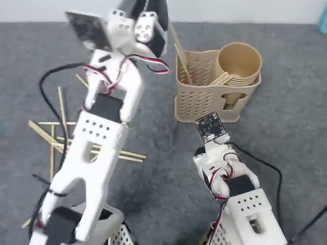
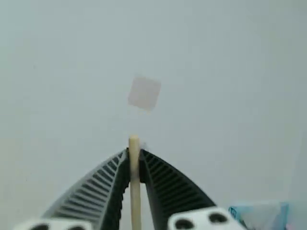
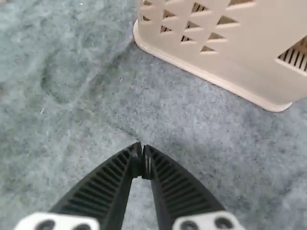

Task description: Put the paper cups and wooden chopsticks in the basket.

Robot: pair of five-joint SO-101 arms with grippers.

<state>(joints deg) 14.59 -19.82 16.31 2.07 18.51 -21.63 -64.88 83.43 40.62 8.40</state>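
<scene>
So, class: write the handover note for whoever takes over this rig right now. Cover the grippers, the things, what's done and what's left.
Left gripper: shut on a held chopstick, raised high beside the basket.
Right gripper: shut, empty, low over the carpet in front of the basket.
Done: paper cups and some stored chopsticks are in the basket.
Left: drop the held chopstick in, then collect the loose chopsticks lying on the carpet.
</scene>
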